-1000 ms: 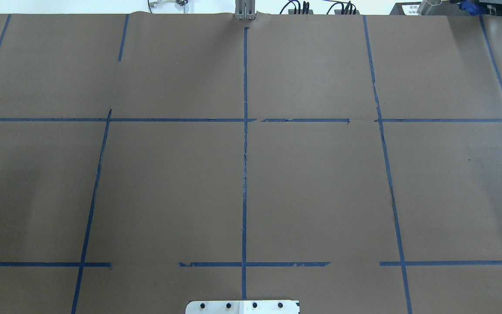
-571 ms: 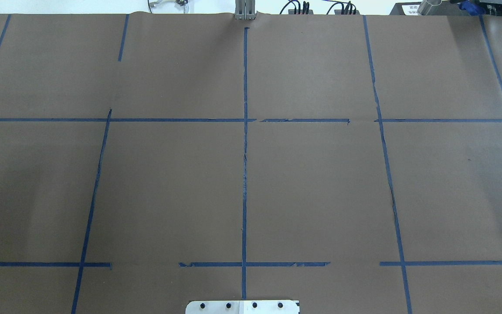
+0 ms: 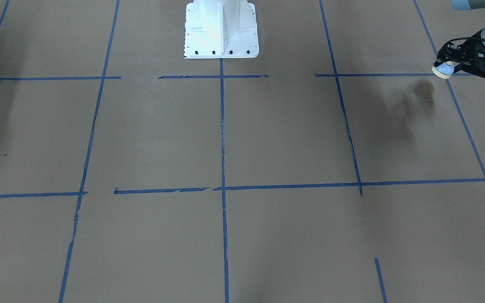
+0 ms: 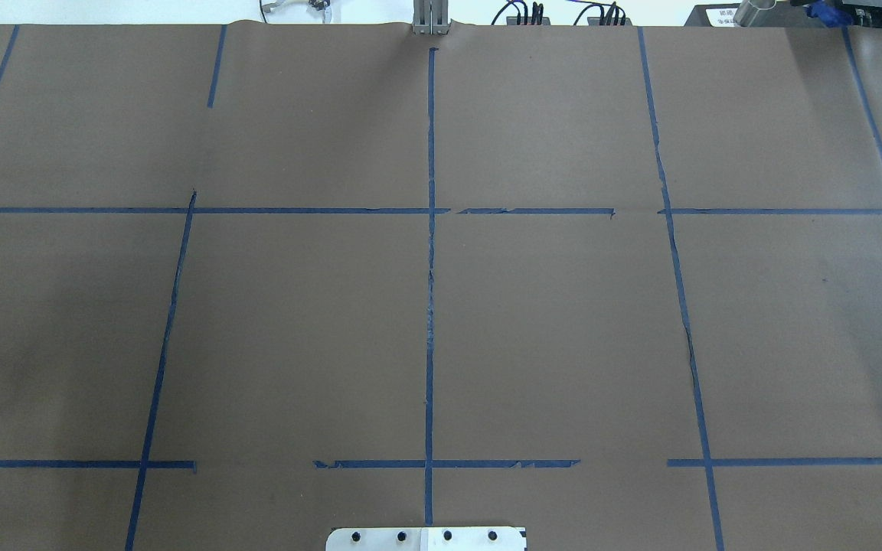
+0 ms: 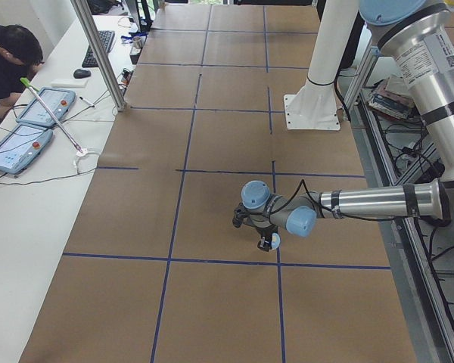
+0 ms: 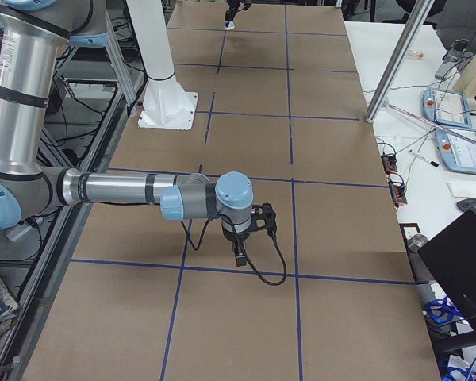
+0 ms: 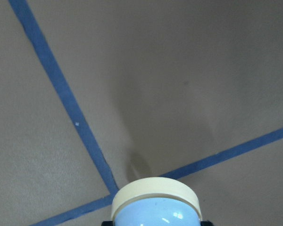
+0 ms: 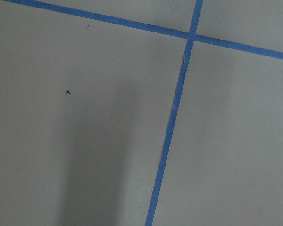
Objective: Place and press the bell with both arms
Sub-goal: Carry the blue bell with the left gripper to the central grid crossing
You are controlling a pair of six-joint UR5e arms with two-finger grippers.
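Note:
The bell (image 3: 442, 70) is a small light-blue dome with a cream base ring, tilted on its side. My left gripper (image 3: 448, 66) is shut on it and holds it above the brown paper, over a blue tape crossing. The bell also shows in the exterior left view (image 5: 273, 243) and at the bottom of the left wrist view (image 7: 155, 209). My right gripper (image 6: 239, 255) points down just above the paper near a tape line; it shows only in the exterior right view, so I cannot tell whether it is open or shut. Neither arm shows in the overhead view.
The white bolted pedestal (image 3: 221, 29) stands at the table's robot side. Blue tape lines (image 4: 430, 306) split the brown paper into squares. A metal post (image 5: 98, 53), tablets and a seated operator (image 5: 7, 60) are at the far side table.
The dim shadow on the paper at the overhead view's left edge has shifted lower. Nothing else differs there.

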